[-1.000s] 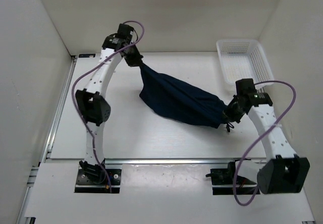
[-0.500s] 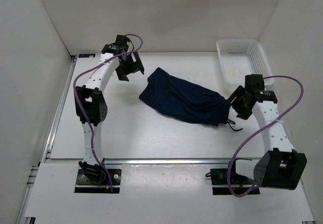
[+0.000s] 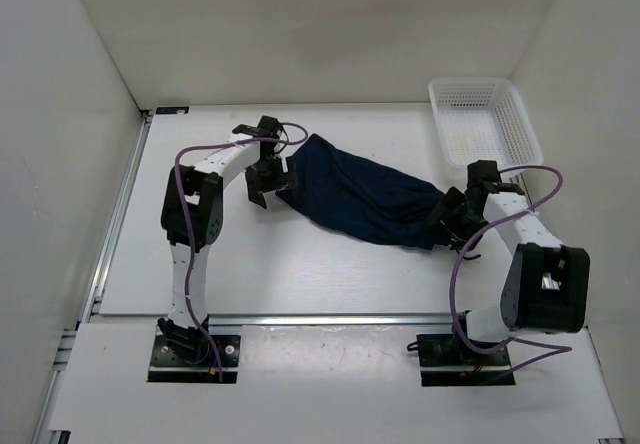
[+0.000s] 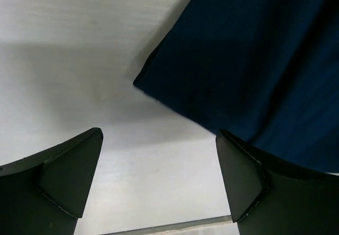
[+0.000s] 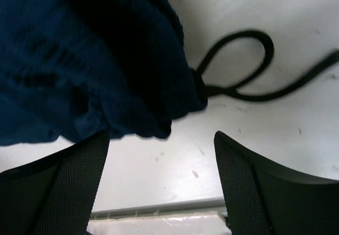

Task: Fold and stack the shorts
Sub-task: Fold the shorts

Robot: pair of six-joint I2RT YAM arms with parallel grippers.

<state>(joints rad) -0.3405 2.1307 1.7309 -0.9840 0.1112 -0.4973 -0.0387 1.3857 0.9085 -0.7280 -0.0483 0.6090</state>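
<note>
The dark navy shorts (image 3: pixel 365 196) lie bunched in a slanted strip across the middle of the table. My left gripper (image 3: pixel 270 180) hovers at their upper left end, open. In the left wrist view, bare table shows between the fingers (image 4: pixel 69 177) and the shorts' corner (image 4: pixel 254 60) lies just ahead, untouched. My right gripper (image 3: pixel 448 220) sits at the lower right end, also open. In the right wrist view, the gathered waistband of the shorts (image 5: pixel 95 50) lies just beyond its fingertips (image 5: pixel 243 177). The black drawstring (image 5: pixel 249 71) loops on the table beside it.
A white mesh basket (image 3: pixel 485 119) stands at the back right corner of the table. White walls enclose the table on three sides. A metal rail (image 3: pixel 330 318) runs along the near edge by the arm bases.
Both grippers have opened and let go of the shorts, which dropped from a stretched hang onto the table. Both arms then came down close to the cloth's two ends.
</note>
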